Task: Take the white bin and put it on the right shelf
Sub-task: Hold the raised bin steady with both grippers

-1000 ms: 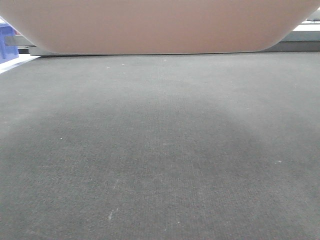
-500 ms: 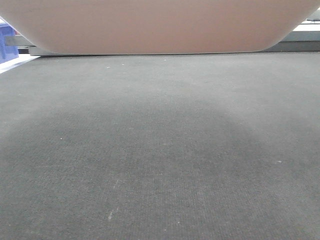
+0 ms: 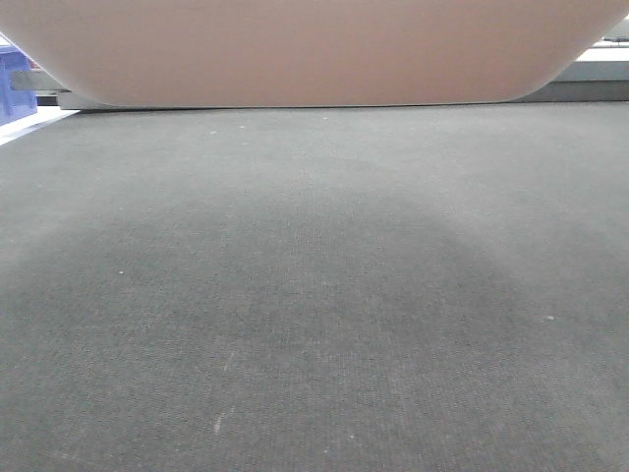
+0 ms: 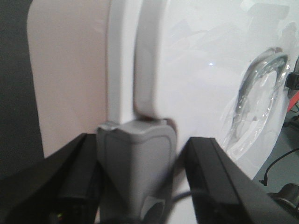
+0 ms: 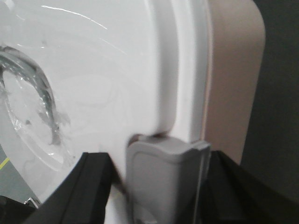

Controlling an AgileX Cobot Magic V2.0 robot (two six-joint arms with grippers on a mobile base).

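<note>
The white bin (image 3: 314, 49) hangs above the floor and its pinkish underside fills the top of the front view. In the left wrist view its glossy lid (image 4: 201, 70) and pale side wall (image 4: 70, 70) stand on edge. My left gripper (image 4: 142, 161) is shut on the bin, its black fingers (image 4: 79, 168) straddling a grey lid clasp (image 4: 138, 140). At the opposite end, my right gripper (image 5: 159, 168) is shut on the bin (image 5: 103, 70) the same way, round the other grey clasp (image 5: 163, 172). The right shelf is out of view.
Dark grey carpet (image 3: 314, 295) spreads below the bin, with the bin's shadow on it. A blue bin (image 3: 15, 84) shows at the far left edge. A low grey rail (image 3: 590, 90) runs along the back right. Cables (image 4: 275, 163) and red framework (image 4: 295, 100) lie beyond the lid.
The blue bin at the left edge is still in the same place in the front view. The white bin and both grips look the same.
</note>
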